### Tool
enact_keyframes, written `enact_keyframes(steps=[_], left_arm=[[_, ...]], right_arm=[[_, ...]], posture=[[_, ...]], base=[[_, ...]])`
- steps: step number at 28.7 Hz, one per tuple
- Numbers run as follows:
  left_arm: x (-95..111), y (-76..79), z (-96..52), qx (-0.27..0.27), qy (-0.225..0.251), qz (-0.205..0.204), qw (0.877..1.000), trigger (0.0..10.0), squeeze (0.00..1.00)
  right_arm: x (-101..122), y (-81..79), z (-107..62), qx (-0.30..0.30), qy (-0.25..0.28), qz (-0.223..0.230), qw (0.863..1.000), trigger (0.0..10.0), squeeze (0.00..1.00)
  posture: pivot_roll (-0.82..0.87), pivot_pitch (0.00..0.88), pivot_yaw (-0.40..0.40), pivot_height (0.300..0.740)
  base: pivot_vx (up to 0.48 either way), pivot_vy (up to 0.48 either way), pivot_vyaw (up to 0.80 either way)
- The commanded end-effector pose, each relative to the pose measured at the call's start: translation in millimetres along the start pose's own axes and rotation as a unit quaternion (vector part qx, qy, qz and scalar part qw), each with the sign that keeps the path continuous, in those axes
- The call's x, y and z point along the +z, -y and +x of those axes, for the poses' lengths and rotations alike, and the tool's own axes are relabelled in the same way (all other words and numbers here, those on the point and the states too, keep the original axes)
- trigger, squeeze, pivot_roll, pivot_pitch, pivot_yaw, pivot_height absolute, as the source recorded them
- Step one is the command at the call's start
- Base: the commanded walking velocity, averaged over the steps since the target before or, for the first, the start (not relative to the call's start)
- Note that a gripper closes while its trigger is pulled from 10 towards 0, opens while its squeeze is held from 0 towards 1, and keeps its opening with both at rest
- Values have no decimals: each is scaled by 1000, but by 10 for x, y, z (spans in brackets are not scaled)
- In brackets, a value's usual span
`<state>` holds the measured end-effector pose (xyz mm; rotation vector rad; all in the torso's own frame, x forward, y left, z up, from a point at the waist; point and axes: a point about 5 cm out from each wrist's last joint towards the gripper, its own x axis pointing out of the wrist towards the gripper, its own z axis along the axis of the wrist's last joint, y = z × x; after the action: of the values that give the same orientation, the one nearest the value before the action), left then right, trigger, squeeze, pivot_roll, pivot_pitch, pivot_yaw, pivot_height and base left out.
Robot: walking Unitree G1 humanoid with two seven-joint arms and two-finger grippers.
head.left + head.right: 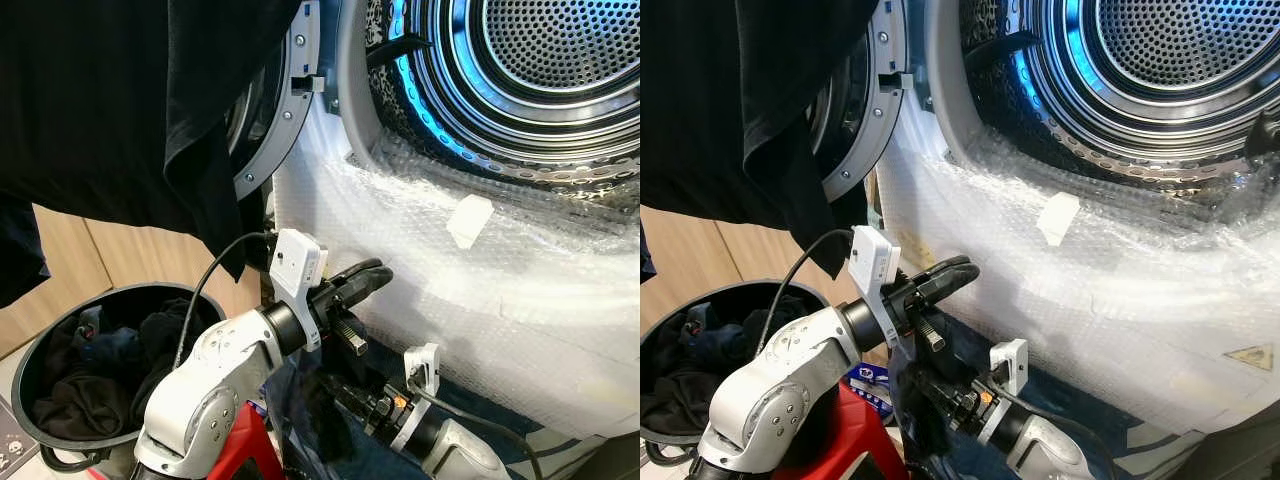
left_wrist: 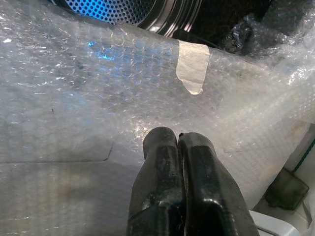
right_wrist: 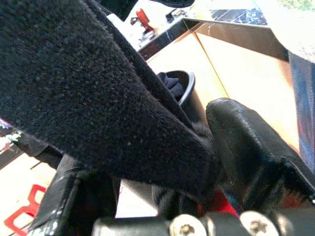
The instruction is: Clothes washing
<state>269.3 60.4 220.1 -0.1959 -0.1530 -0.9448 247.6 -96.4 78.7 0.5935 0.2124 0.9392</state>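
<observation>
— Left gripper (image 1: 372, 276)? Fingers pressed together, empty, right by the bubble wrap (image 1: 480, 300) under the washer drum (image 1: 540, 70).
— Right gripper (image 3: 162, 162)? Open around dark cloth (image 3: 98, 98) down low; more laundry in the black basket (image 1: 35, 355).

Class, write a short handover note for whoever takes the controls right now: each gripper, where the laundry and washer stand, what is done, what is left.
Left gripper: shut and empty, raised against the bubble wrap covering the washer's front.
Right gripper: low beside the washer, open around a black garment.
Washer drum: door open, lit blue; no clothes seen in the visible part.
Another black garment hangs over the open door.
Laundry basket: on the floor to the robot's left, dark clothes inside.
Done: one garment reached.
Left: lift it into the drum, then load the rest.
</observation>
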Motion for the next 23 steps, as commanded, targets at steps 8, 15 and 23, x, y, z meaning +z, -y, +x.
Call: enact_keyframes(steps=[8, 15, 23], left_arm=[[52, 40, 67, -14, 7, 14, 1000, 0, 0], [68, 41, 78, -13, 11, 11, 1000, 0, 0], [59, 22, 63, -8, 7, 16, 1000, 0, 0]], right_arm=[[-15, 6, 26, -9, 13, 12, 1000, 0, 0], [-45, 4, 52, -12, 14, 12, 1000, 0, 0], [-103, -31, 67, -3, 7, 16, 1000, 0, 0]], posture=[[34, 0, -66, 740], [37, 0, -63, 740], [41, 0, -59, 740]], base=[[0, 0, 0], [0, 0, 0], [0, 0, 0]])
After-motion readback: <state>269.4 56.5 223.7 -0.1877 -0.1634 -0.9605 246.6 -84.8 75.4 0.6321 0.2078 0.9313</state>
